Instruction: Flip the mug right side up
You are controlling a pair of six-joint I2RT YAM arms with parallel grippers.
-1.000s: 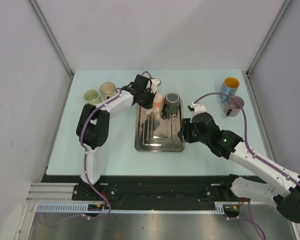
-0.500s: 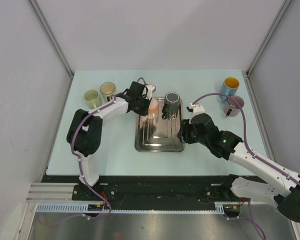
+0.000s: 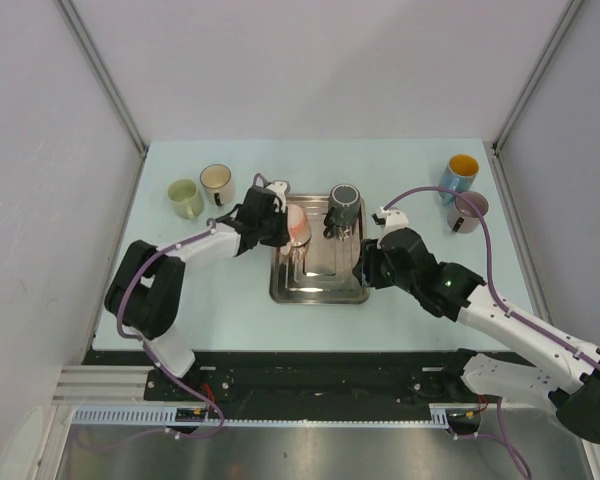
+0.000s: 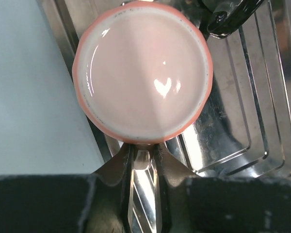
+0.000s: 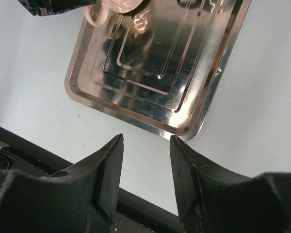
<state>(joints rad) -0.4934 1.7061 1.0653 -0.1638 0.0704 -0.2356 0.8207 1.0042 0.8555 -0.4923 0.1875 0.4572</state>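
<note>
From above, the left tool [image 3: 283, 225] reaches in from the left and pinches the pink mug [image 3: 296, 226] over the back left part of the steel tray [image 3: 320, 285]. The mug looks tilted rather than upright, and this view does not show whether it touches the tray. A dark mug [image 3: 343, 204] stands mouth-down at the tray's back edge, just beside the pink one. The right tool [image 3: 366, 266] hangs at the tray's right rim. A green mug [image 3: 185, 197] and a cream mug [image 3: 217, 182] stand on the desk [image 3: 230, 290] at back left. A blue mug [image 3: 461, 172] and a purple mug [image 3: 469, 211] stand at back right.

The left wrist camera gives what the overhead one cannot: the mug's round, glossy, pale face with its orange-pink ring fills the picture. The fingers are pressed close on a pale part at its near edge. Whether that face is the mouth or the base I cannot tell.

The right wrist camera shows its fingers spread with nothing between them, above the desk just off the tray's near corner.
</note>
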